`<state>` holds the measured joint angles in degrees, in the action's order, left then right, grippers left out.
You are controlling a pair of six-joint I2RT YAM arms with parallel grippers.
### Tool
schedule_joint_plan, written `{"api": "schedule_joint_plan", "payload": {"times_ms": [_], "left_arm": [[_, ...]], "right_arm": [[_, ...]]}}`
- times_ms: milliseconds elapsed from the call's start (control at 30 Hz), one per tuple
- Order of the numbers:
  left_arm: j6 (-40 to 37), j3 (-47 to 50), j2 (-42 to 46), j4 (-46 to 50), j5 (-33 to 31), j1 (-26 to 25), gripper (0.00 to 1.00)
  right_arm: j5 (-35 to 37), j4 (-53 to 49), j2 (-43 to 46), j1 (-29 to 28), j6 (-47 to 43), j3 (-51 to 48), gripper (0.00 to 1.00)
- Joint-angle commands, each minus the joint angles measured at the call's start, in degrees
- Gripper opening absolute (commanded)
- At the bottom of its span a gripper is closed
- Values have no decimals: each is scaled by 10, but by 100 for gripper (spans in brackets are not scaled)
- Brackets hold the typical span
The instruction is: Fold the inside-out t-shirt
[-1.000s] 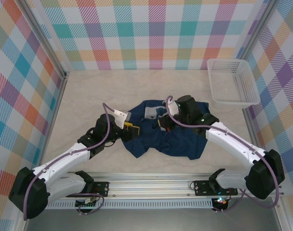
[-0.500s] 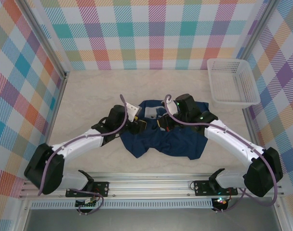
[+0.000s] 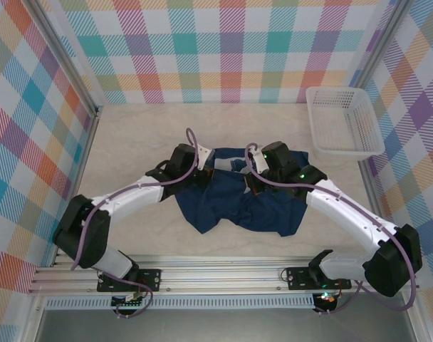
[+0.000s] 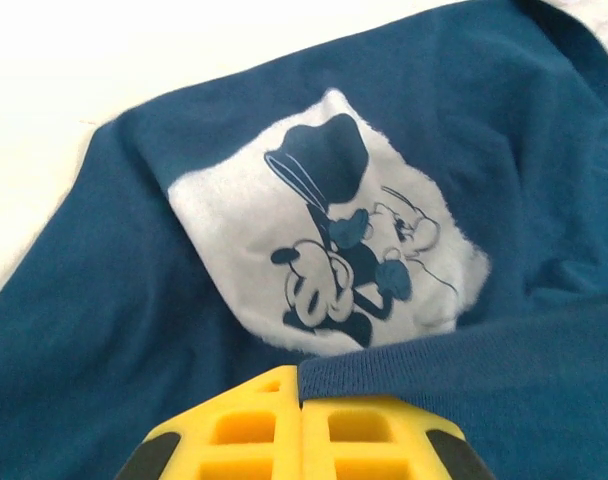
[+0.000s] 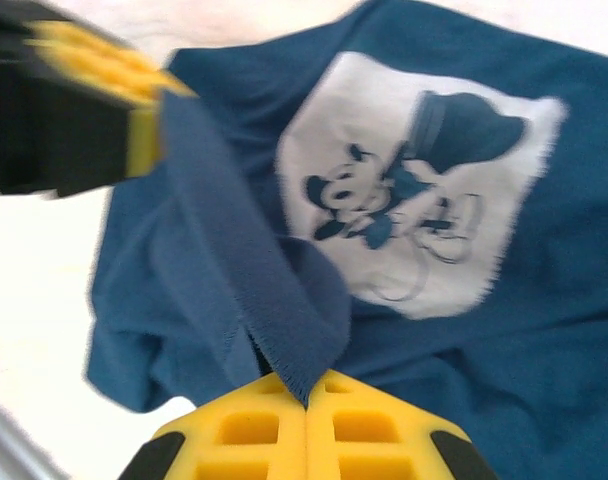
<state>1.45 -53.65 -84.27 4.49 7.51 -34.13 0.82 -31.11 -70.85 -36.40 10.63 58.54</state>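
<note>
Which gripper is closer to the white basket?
The right gripper: it pinches the t-shirt on the side toward the white basket. The left gripper grips the cloth farther left, the right one lying between it and the basket.

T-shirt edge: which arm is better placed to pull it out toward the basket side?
Right, probably. The right gripper is shut on the ribbed edge of the t-shirt and sits nearer the basket; the left gripper grips farther away.

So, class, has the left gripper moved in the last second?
Yes. The left gripper has moved away from the near rail, farther back and rightward, onto the edge of the t-shirt.
</note>
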Motion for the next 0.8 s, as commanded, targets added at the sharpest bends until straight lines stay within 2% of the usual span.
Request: {"api": "schedule_joint_plan", "payload": {"times_ms": [0, 67, 167, 300, 467, 533, 633, 767], "left_arm": [[31, -15, 69, 108, 62, 8, 0], [50, 16, 116, 126, 137, 6, 0], [75, 78, 182, 119, 205, -9, 0], [97, 117, 216, 119, 215, -61, 0], [118, 134, 203, 119, 218, -121, 0], [114, 128, 196, 119, 226, -127, 12], [98, 115, 205, 120, 201, -127, 41], [80, 97, 229, 97, 128, -115, 54]], "right_arm": [[139, -60, 8, -5, 8, 33, 0], [179, -80, -2, -9, 24, 42, 0], [178, -94, -11, -13, 48, 35, 0], [133, -117, -11, -16, 85, 7, 5], [53, -164, -12, -16, 124, -20, 18], [53, -173, 0, -17, 128, -29, 23], [53, -168, 22, -16, 115, -20, 32], [22, -110, 37, -16, 79, 0, 42]]}}
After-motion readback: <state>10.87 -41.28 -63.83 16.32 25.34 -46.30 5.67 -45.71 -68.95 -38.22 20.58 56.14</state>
